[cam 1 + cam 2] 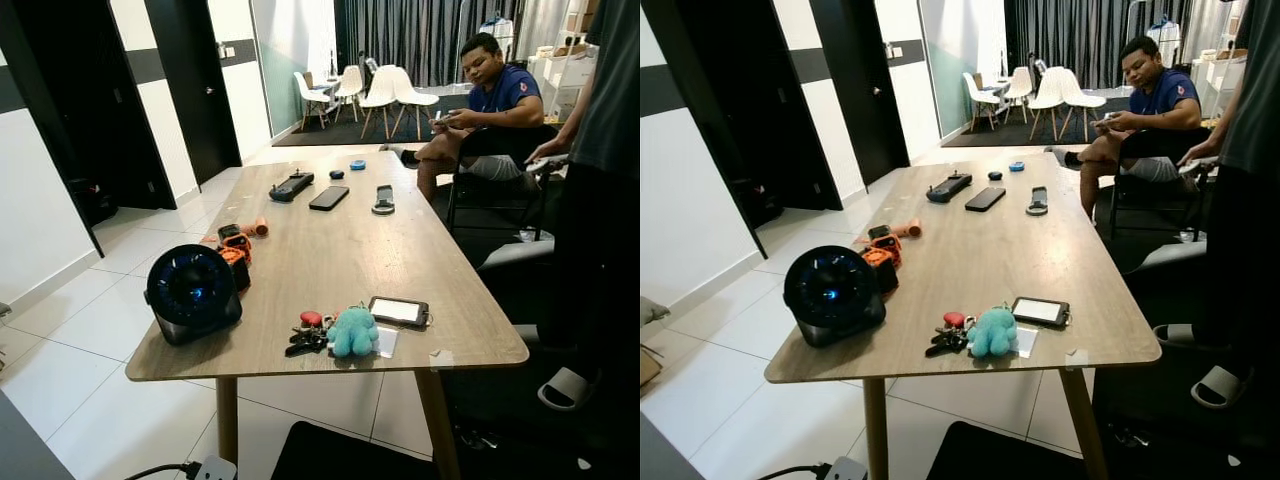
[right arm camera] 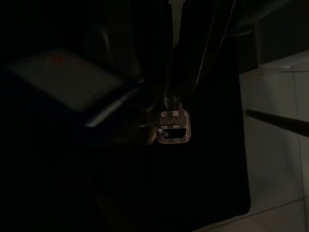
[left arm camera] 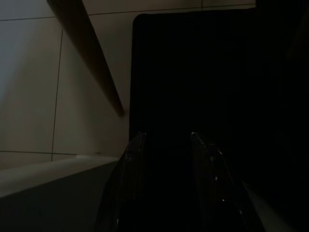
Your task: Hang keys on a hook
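Pale floor tiles run under a long wooden bench (image 1: 340,250), with a seated person (image 1: 490,110) at its far end and another standing along its right side. Near the front edge lies a bunch of keys (image 1: 308,335) touching a teal plush (image 1: 353,332), with a phone (image 1: 398,311) just beside them and a round black fan (image 1: 192,292) to the left. In the dark right wrist view, the right tool (image 2: 175,104) seems clamped on a silver key (image 2: 174,128), which is held in its tips with a ring at the key's other end, above a dark mat (image 2: 207,193). The left tool (image 3: 166,145) hangs low with its fingers apart and nothing between them, over the same mat beside a bench leg (image 3: 89,58). So the pick-up looks done, if that key is the one meant. Still to come, I judge, are finding the hook, carrying the key there and slipping its ring on. As for containers, the bench items all lie loose on the wood.
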`<state>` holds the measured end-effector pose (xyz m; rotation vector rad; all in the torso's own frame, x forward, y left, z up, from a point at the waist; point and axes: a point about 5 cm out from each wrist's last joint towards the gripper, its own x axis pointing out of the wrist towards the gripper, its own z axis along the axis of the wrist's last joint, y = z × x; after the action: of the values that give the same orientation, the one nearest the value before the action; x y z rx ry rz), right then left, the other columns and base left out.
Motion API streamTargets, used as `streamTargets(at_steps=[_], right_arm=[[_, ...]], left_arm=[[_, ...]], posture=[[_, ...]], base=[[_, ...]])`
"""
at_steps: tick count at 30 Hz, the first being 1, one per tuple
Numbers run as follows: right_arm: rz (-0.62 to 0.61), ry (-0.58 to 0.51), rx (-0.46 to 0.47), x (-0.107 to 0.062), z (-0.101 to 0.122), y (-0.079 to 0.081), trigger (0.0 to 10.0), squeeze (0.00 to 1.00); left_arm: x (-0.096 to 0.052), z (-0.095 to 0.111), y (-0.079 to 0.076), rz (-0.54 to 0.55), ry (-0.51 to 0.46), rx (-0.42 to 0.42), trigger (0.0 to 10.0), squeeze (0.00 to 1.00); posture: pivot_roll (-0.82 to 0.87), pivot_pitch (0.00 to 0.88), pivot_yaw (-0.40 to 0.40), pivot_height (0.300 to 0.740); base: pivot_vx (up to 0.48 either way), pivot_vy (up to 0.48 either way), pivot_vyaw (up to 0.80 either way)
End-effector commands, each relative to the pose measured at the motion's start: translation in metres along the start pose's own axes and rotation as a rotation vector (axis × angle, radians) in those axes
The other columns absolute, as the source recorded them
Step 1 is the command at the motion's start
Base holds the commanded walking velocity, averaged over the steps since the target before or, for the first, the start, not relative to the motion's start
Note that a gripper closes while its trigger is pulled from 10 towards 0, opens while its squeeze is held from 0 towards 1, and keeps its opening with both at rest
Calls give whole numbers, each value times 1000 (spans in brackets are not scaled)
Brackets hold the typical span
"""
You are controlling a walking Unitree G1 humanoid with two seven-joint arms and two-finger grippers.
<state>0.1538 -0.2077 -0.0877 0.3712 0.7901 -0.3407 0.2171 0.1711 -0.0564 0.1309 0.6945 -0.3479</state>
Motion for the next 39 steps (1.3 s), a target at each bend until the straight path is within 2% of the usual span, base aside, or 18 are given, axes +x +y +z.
streamTargets(at_steps=[1, 6, 9, 11, 15, 19, 25, 31, 34, 38, 39], right_arm=[[35, 2, -55, 1, 0, 5, 10000, 0], [56, 2, -116, 2, 4, 6, 10000, 0], [88, 11, -196, 5, 13, 5, 10000, 0], [93, 12, -213, 6, 15, 5, 10000, 0], [127, 11, -277, 10, 27, 9, 10000, 0], [145, 9, -308, 12, 33, 13, 10000, 0], [156, 4, -328, 14, 38, 15, 10000, 0], [141, -37, -322, 12, 39, 11, 10000, 0], [106, -62, -285, 10, 38, 2, 10000, 0], [99, -58, -277, 9, 35, 1, 10000, 0], [95, -59, -270, 8, 34, 1, 10000, 0]], left_arm=[[-5, -5, 10, 34, 12, 3, 10000, 0], [-5, -8, 7, 45, 11, -2, 10000, 0], [-7, -14, 1, 76, 7, -61, 10000, 0], [-7, -16, 0, 83, 4, -72, 10000, 0], [-9, -20, -4, 110, -15, -110, 10000, 0], [-10, -22, -6, 120, -20, -117, 10000, 0], [-10, -22, -9, 122, -27, -116, 10000, 0], [-7, -19, -13, 97, -30, -98, 10000, 0], [-3, -12, -17, 66, -33, -68, 10000, 0], [-2, -11, -17, 57, -30, -62, 10000, 0], [-1, -10, -17, 49, -29, -57, 10000, 0]], posture=[[19, 33, 93, 740], [23, 32, 73, 740], [47, 26, -12, 740], [49, 26, -19, 740], [71, 24, -84, 740], [74, 24, -104, 740], [72, 24, -110, 740], [36, 28, -69, 740], [15, 31, -36, 740], [14, 31, -33, 740], [7, 34, -11, 740]], base=[[0, 0, 0], [0, 0, 0], [0, 0, 0], [0, 0, 0], [0, 0, 0], [0, 0, 0], [0, 0, 0], [0, 0, 0], [0, 0, 0], [0, 0, 0], [0, 0, 0]])
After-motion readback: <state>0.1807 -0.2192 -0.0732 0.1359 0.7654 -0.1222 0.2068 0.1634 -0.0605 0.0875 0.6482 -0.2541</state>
